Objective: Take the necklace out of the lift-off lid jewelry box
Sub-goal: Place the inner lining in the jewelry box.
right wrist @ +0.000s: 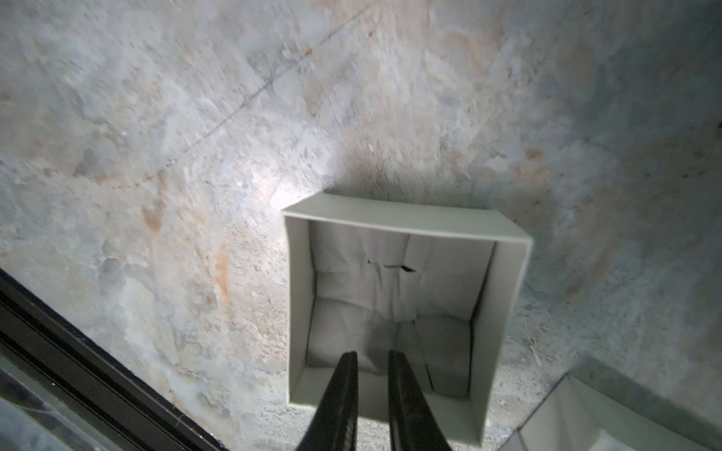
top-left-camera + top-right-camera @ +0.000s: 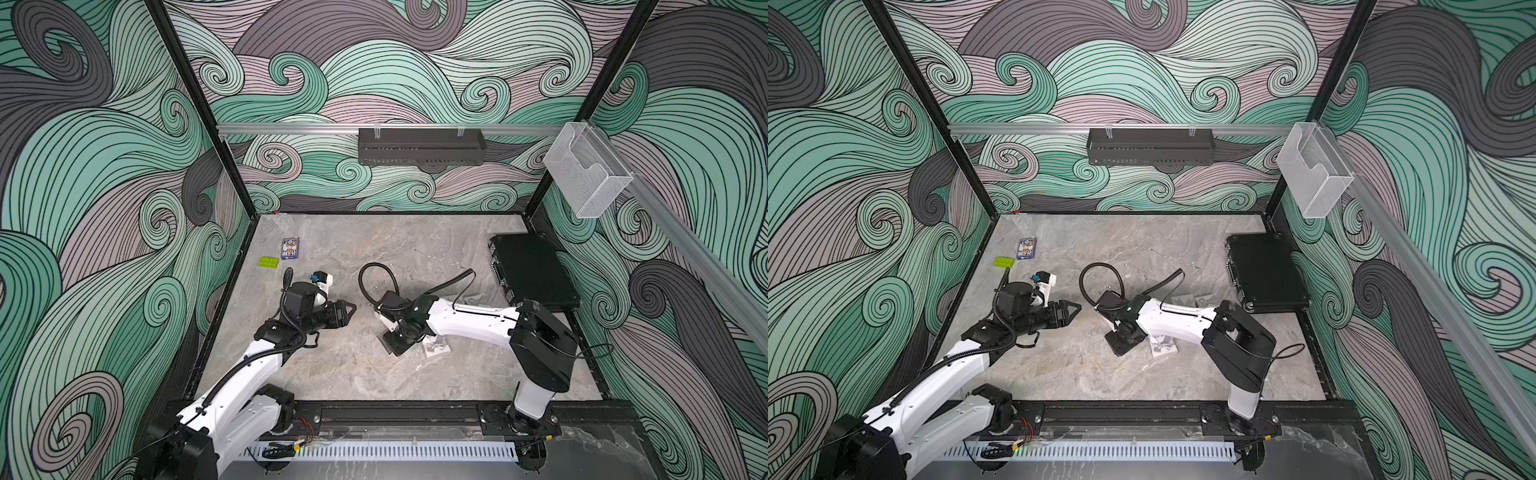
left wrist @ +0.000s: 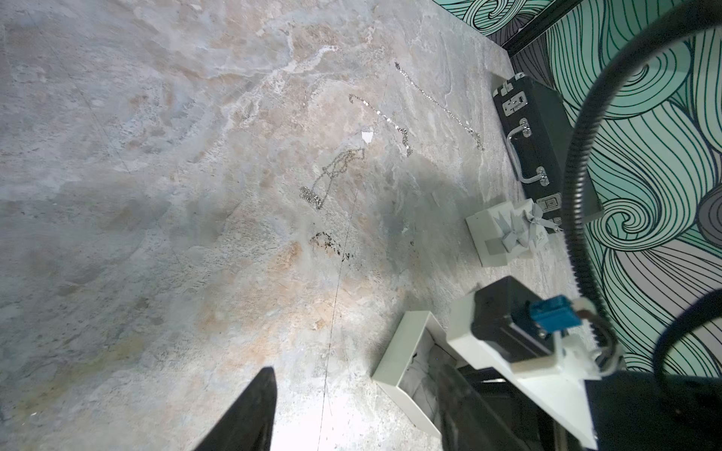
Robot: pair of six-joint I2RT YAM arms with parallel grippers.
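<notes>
The white jewelry box (image 1: 406, 296) stands open on the table, showing only a creased white cushion inside. In the top views it is almost hidden under the right wrist. My right gripper (image 1: 372, 355) hangs over its near wall, the fingers a narrow gap apart with nothing between them. A white lid with a bow (image 2: 436, 348) lies beside that wrist. Three thin silver necklace chains (image 3: 336, 175) (image 3: 385, 121) (image 3: 441, 105) lie loose on the table beyond the box. My left gripper (image 3: 351, 410) (image 2: 347, 313) is open and empty, hovering left of the box (image 3: 406, 367).
A second white box with a bow on its lid (image 3: 508, 230) sits beside a black case (image 2: 532, 270) at the right wall. A card pack (image 2: 290, 248) and a green block (image 2: 268, 262) lie at the back left. A black rail (image 1: 78, 351) edges the table's front.
</notes>
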